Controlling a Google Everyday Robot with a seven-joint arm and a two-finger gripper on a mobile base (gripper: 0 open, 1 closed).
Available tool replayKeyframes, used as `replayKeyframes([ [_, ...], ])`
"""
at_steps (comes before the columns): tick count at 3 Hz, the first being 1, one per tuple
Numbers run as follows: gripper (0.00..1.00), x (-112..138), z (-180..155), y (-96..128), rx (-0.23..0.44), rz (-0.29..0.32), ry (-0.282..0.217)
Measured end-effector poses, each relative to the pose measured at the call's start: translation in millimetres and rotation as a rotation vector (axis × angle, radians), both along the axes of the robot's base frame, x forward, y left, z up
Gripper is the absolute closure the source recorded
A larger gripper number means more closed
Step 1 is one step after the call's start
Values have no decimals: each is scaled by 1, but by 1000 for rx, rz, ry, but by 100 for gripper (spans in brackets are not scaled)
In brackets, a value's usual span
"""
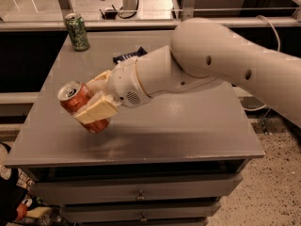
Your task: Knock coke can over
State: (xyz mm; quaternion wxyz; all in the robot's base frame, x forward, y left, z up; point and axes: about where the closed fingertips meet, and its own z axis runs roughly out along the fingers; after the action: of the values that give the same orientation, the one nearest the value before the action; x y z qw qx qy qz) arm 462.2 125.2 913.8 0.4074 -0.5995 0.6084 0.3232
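Observation:
The red coke can (81, 104) with its silver top is at the front left of the grey table (188, 135). It tilts to the left, held between the cream fingers (96, 111) of my gripper (95, 98). The gripper is shut on the can's body, one finger in front and one behind. The can's bottom looks slightly raised off the table. My white arm (221, 65) reaches in from the right.
A green can (77, 31) stands upright at the table's back left corner. A dark blue snack packet (128, 55) lies at the back middle, partly behind my arm. The table's left and front edges are close to the coke can. Drawers sit below the tabletop.

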Motion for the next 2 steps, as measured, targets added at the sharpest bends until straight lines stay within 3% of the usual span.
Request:
replayKeyframes([
  [2, 100, 10, 3, -10, -249, -66, -9],
])
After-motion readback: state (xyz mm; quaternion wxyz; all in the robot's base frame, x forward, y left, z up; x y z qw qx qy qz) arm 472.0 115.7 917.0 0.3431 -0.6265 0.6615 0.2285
